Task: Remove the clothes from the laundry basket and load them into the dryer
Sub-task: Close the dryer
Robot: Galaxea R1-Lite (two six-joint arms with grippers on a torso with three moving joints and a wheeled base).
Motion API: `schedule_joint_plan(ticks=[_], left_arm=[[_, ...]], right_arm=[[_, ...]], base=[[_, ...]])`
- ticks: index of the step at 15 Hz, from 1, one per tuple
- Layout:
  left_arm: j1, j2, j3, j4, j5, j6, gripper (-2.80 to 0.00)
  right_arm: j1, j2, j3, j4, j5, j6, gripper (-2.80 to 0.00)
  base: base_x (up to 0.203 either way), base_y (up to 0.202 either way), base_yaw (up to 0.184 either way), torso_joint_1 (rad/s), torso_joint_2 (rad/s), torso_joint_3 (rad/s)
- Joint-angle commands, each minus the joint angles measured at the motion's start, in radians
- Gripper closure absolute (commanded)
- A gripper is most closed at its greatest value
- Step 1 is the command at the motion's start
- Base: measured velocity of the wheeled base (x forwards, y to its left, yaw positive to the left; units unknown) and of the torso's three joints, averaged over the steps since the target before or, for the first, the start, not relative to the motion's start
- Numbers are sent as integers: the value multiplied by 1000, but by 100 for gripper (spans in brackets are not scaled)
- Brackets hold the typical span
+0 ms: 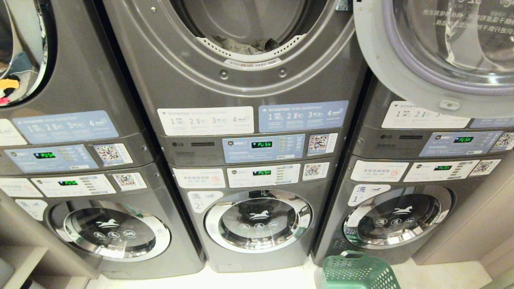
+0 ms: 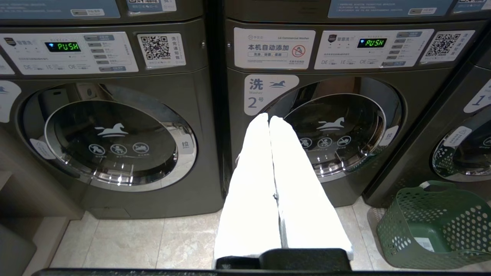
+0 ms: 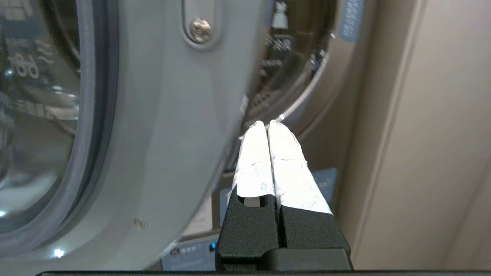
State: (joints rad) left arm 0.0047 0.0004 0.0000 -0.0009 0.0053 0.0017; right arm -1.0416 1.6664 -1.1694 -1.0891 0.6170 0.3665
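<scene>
On pale floor tiles (image 2: 126,237) before stacked grey machines (image 1: 249,168), green laundry basket (image 1: 355,273).

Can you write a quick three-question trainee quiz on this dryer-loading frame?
1. True or false: the dryer door stands open.
2. What shows in the laundry basket? A) grey clothes B) no clothes, only a small label C) a towel pile
3. Fill in: the right gripper is shut and holds ____.

Key
1. True; it is swung to the right of the dryer opening, with clothes lying in the drum.
2. B
3. nothing; it sits beside the door's rim. The left gripper is also shut and empty, low before washer 2.
</scene>
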Motion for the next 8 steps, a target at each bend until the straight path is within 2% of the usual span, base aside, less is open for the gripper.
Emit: schedule_joint_plan(ticks=[1, 8], left_arm=[[0, 1, 1, -1, 1, 0, 0], [0, 0, 0, -1, 1, 0, 0]], right_arm=[[25, 57, -41, -26, 1, -1, 0], [25, 81, -47, -32, 0, -13, 0]], base=[[0, 0, 0, 0, 0, 0], [0, 0, 0, 0, 0, 0]])
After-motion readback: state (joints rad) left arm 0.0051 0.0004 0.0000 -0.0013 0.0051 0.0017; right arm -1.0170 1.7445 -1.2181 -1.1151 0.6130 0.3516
